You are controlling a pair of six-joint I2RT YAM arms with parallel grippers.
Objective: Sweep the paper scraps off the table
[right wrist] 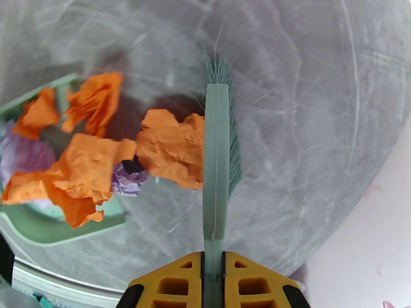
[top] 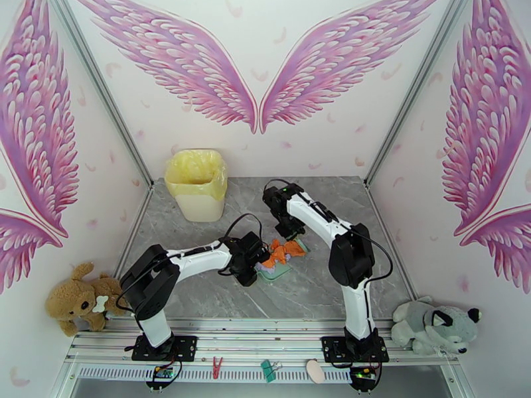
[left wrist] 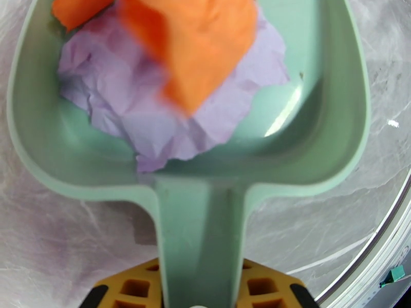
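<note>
The right gripper (right wrist: 213, 275), at the bottom centre of its wrist view, is pinched tight on the handle of a mint-green brush (right wrist: 216, 150). The brush runs straight up the frame, its bristles fanning out to the right and at the tip. Touching its left side is a crumpled orange wad, one of the paper scraps (right wrist: 172, 150). A small lavender wad sits just below and left of that one, and more orange pieces pile leftward over the lip of the dustpan at the left edge.

The left gripper (left wrist: 199, 288), bottom centre of its own view, is clamped on the flat handle of the dustpan (left wrist: 313, 150). The pan spreads across the upper part of that frame and holds a broad crumpled lavender piece, with orange ones lying on top toward the upper left.

From above, both tools meet near the middle of the table (top: 299, 293), and a yellow-lined bin (top: 197, 184) stands well apart at the upper left of the tabletop.

The scraps look very light, soft and springy, likely to roll or hop rather than slide. They are heaped loosely, so a tilt or jolt of the pan could probably spill them. Pinching them singly seems pointless. They are best pushed low at their base with the bristles, toward the pan's lip.
</note>
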